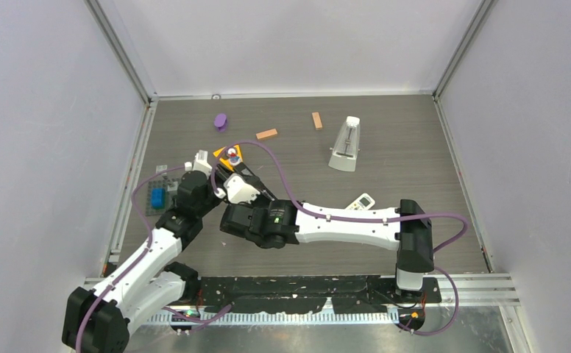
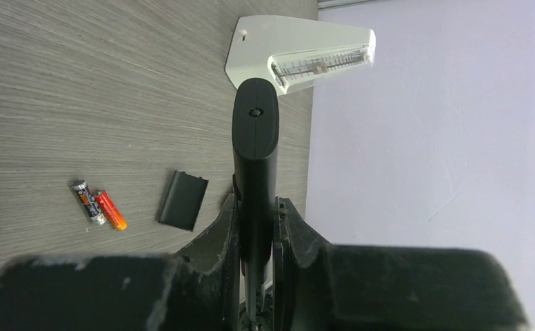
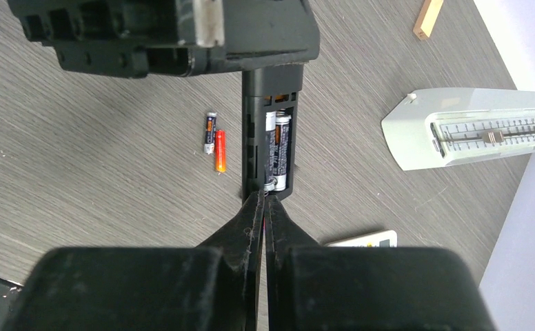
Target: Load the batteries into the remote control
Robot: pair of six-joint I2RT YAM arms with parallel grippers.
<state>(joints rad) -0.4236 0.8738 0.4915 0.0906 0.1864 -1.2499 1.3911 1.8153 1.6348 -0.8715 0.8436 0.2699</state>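
Inside the open bay of the black remote control (image 3: 251,138) we see a dark battery (image 3: 283,145) seated lengthwise, with what may be a second just beside it; we cannot tell for sure. The left gripper (image 2: 254,207) has its fingers clamped on the remote's broad faces, holding it apparently lifted off the table (image 3: 78,179). The right gripper (image 3: 261,203) has its fingers pressed together with nothing between them, tips touching the bay's near end. Two loose batteries (image 3: 210,132) lie on the table nearby, one dark, one red-orange, side by side and touching. The detached battery cover (image 2: 182,200) rests near them, and a white metronome (image 3: 471,131) stands further off. We judge the batteries light, rigid, smooth and prone to roll — best pinched across the middle of the barrel. The remote looks like stiff plastic — best held by its long edges.
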